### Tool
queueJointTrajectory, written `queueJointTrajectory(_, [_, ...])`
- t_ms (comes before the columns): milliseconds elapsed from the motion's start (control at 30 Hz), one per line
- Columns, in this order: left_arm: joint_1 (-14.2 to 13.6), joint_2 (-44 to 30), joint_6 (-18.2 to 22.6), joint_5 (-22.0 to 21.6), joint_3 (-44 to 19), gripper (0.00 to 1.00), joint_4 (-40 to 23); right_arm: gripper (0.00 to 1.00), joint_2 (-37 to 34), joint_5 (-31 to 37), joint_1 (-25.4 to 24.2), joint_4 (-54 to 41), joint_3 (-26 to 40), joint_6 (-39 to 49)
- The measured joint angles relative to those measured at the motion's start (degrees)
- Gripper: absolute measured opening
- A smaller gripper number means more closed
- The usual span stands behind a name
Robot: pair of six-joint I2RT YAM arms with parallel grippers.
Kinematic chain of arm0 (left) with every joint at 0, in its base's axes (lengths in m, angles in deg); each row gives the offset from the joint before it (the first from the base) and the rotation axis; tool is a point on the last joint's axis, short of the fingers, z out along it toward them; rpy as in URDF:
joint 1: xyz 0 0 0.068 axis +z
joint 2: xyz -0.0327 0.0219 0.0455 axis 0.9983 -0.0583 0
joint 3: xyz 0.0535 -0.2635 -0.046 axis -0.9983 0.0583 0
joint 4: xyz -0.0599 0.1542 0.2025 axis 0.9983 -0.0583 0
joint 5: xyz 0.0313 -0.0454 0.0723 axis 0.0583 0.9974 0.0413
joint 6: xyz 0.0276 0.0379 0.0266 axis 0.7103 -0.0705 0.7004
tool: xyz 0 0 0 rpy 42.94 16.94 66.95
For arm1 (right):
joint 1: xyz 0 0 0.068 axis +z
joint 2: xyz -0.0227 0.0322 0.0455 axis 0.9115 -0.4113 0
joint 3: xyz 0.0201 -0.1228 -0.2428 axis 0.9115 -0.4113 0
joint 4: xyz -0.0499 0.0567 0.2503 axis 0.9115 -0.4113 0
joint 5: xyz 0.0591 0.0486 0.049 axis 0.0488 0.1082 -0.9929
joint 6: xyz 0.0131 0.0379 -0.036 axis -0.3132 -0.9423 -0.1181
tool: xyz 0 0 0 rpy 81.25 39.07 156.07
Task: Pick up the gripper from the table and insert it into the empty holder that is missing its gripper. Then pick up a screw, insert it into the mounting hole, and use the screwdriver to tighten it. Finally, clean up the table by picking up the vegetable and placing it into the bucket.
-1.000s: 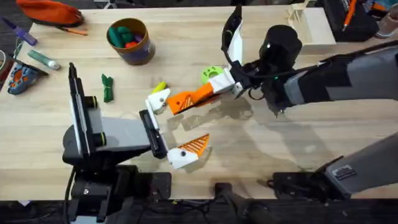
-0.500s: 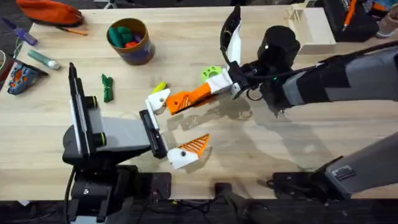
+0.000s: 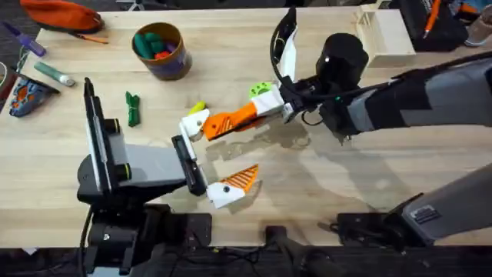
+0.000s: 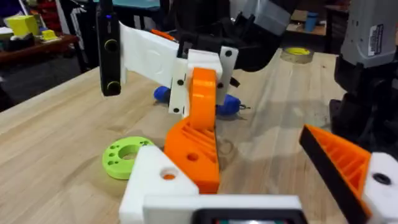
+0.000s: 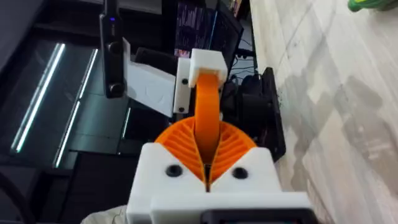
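My right gripper [image 3: 260,106] is shut on the orange ribbed gripper [image 3: 231,120], which it holds level above the table. The piece's far tip meets the white holder [image 3: 195,124], the upper finger mount of my left gripper [image 3: 217,157]. The left gripper stands open, and its other mount carries its own orange finger [image 3: 240,179]. In the left wrist view the orange gripper [image 4: 198,146] slants down into the holder [image 4: 157,180]. A blue screwdriver [image 4: 227,103] lies behind it. The green vegetable [image 3: 133,108] lies on the table left of the holder. The bucket [image 3: 161,51] stands at the back left.
A bright-green disc [image 3: 260,90] lies just behind the right gripper, and a small yellow-green piece [image 3: 197,106] sits beside the holder. An orange pouch [image 3: 61,14] and pens lie at the far left. A wooden box [image 3: 384,31] stands at the back right.
The right gripper has edged slightly left with the orange gripper, bringing its tip closer into the holder. The left arm has not moved.
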Motion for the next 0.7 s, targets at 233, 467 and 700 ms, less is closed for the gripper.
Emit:
queueJointTrajectory(233, [0.04,0.01,-0.02,-0.36,0.00,0.988,0.02,0.011,0.00,1.47,0.65,0.00,0.00,0.40])
queueJointTrajectory(467, [0.04,0.01,-0.02,-0.36,0.00,0.987,0.02,0.010,0.00,2.73,1.00,0.02,0.02,0.32])
queueJointTrajectory(700, [0.04,0.01,-0.09,-0.12,0.00,0.986,0.00,0.009,0.00,3.92,1.80,0.15,0.13,-1.87])
